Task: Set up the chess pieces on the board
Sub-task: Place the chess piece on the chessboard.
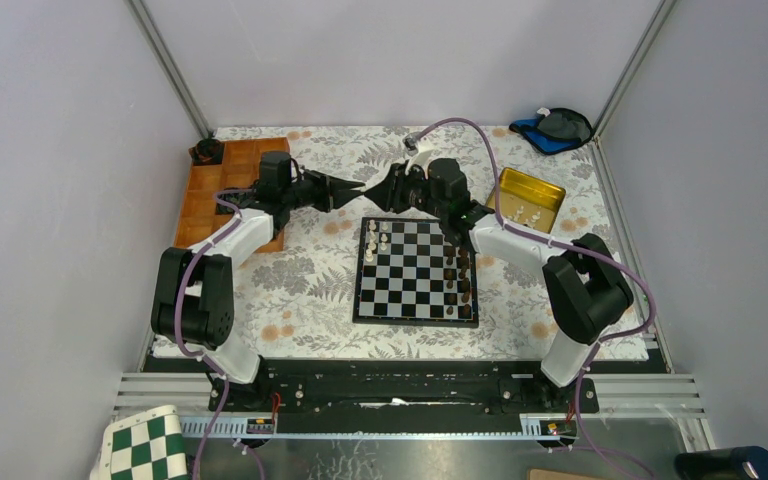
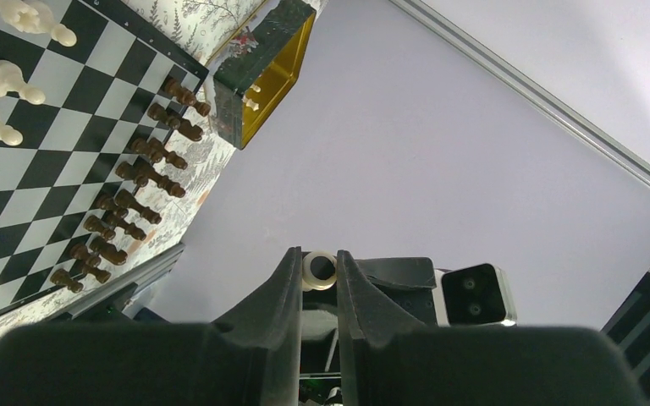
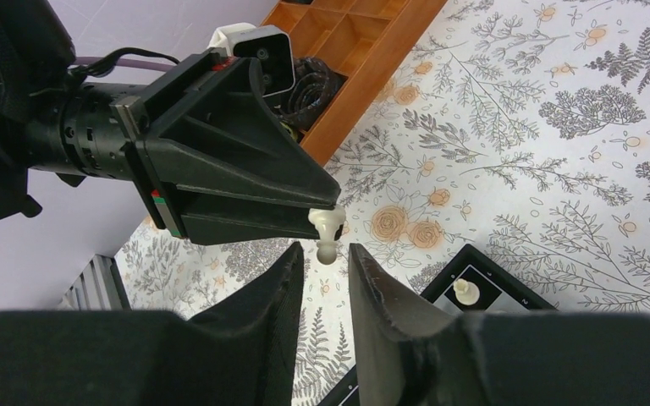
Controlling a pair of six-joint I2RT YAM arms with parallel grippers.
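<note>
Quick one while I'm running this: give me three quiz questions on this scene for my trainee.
1. Multiple choice: what does the left gripper grip? A) a dark brown piece B) a white pawn C) nothing
2. True or false: the right gripper is clamped shut on that pawn.
3. Fill in: in the top view, the dark brown pieces stand along the ___ side of the board.
Key: 1 B. 2 False: its jaws stand open, close by the pawn. 3 right.
</note>
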